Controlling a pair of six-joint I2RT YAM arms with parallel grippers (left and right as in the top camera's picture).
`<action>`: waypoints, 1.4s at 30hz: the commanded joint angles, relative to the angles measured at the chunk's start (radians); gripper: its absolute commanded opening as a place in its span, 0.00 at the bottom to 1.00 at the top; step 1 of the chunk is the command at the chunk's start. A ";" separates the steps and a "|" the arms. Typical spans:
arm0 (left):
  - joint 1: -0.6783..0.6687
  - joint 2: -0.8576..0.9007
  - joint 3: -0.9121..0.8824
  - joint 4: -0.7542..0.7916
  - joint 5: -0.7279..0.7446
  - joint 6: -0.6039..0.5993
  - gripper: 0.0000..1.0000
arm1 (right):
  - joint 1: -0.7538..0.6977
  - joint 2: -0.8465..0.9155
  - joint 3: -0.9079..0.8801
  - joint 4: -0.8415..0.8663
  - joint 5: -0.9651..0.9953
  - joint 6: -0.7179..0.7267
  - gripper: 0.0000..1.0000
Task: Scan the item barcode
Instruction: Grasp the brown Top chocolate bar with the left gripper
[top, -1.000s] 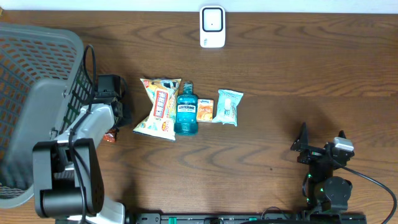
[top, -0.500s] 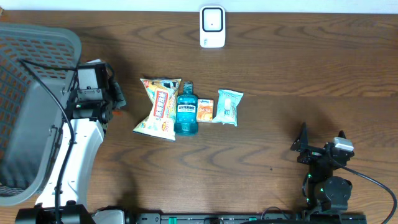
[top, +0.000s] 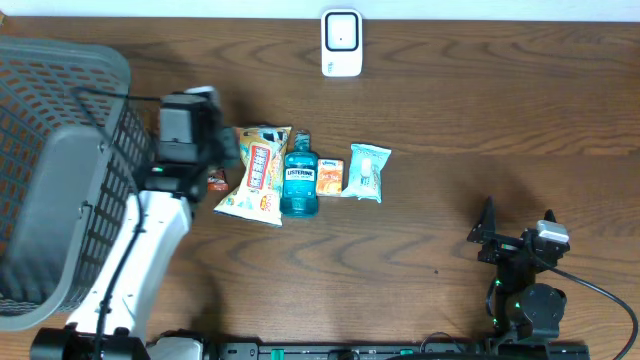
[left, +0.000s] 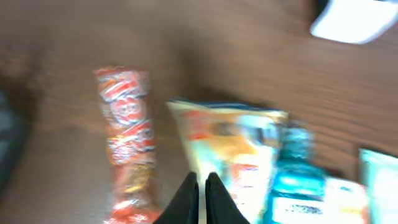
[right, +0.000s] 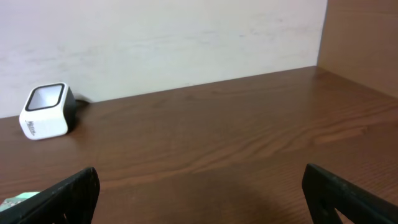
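Six small items lie on the bench (top: 450, 130), right of the grey mesh basket (top: 60, 90) that fills its left end. Biggest is the yellow chip bag (top: 258, 172). Then come the teal bottle (top: 299, 180), the pale tissue pack (top: 367, 172), the white scanner (top: 341, 42) standing alone by the far edge, a little orange pack (top: 331, 177), and an orange-red wrapper (left: 127, 143).

The wrapper is slim, crinkled and glossy with blurred white lettering; no barcode can be made out. It lies flat just left of the chip bag, its long axis roughly parallel to the bag's, running toward the far edge.

Above the bag's left side, the left hand (left: 201, 180) is clenched on nothing. The right hand (right: 205, 199) is spread wide and empty at the near right.
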 joint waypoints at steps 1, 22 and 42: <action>-0.101 -0.006 0.009 0.031 -0.065 -0.013 0.07 | 0.008 -0.004 -0.002 -0.003 -0.002 -0.014 0.99; -0.011 0.322 0.006 0.033 -0.412 -0.118 0.75 | 0.008 -0.004 -0.002 -0.002 -0.003 -0.013 0.99; -0.011 0.525 0.006 0.142 -0.347 -0.136 0.36 | 0.008 -0.004 -0.002 -0.003 -0.002 -0.013 0.99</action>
